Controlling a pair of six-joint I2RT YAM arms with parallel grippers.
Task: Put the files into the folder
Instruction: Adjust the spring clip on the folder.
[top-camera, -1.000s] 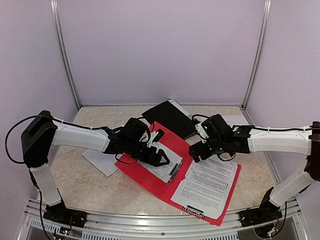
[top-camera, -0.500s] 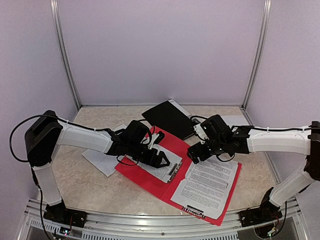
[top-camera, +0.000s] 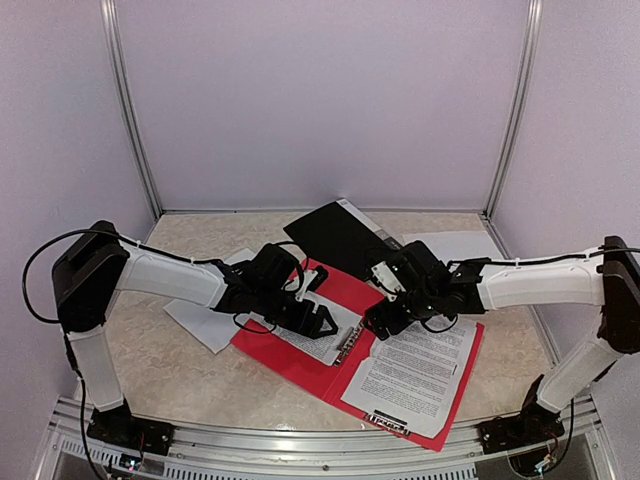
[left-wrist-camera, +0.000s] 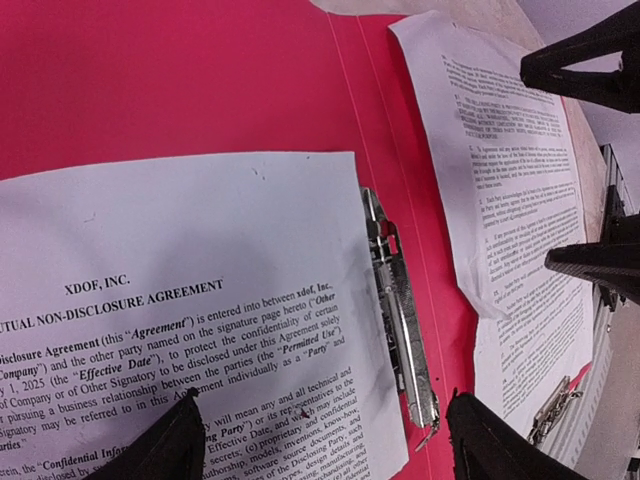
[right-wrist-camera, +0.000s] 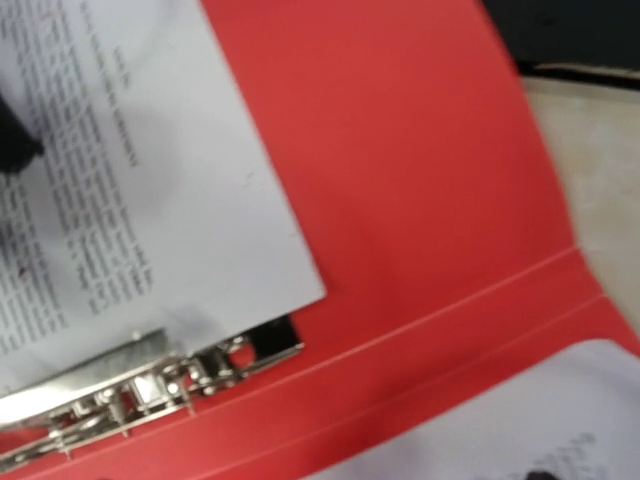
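Left gripper (top-camera: 322, 318), jaws spread and empty, stands over a white printed paper sheet (left-wrist-camera: 180, 260) on the left half of the open red plastic folder (left-wrist-camera: 200, 70), beside its silver metal clip (left-wrist-camera: 400, 310). Right gripper (top-camera: 378, 318), jaws apart and empty, is over the fold. A second printed sheet (top-camera: 415, 372) lies on the right half.

Pale purple walls (top-camera: 320, 100) are standing around a speckled beige worktop (top-camera: 190, 365). Shiny metal posts (top-camera: 128, 110) are rising at 11 and 1 o'clock. A metal rail (top-camera: 300, 438) is running along 6 o'clock.
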